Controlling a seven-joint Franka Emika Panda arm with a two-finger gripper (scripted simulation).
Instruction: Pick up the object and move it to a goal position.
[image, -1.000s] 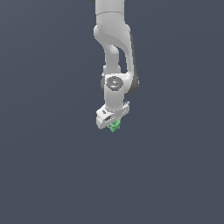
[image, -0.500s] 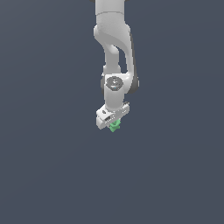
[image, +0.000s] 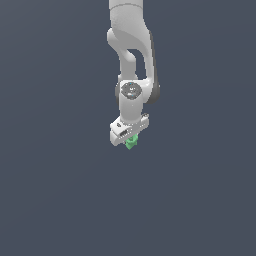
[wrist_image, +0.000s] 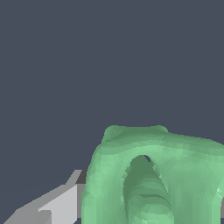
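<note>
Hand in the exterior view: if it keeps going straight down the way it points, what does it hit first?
Apart from the green object at the hand, nothing visible: only plain dark background below it. Depth there is unreadable, so treat that as provisional.

Your wrist camera is filled low in the frame by the green object (wrist_image: 153, 175), very close to the lens. You see a rounded, lumpy shell with a flat-topped knob at its upper edge and a deep hollow in its middle holding a ridged inner column. Touching its side is 1 of the fingers (wrist_image: 57, 205), a pale grey faceted wedge. Behind them you have only a plain dark slate backdrop.
</note>
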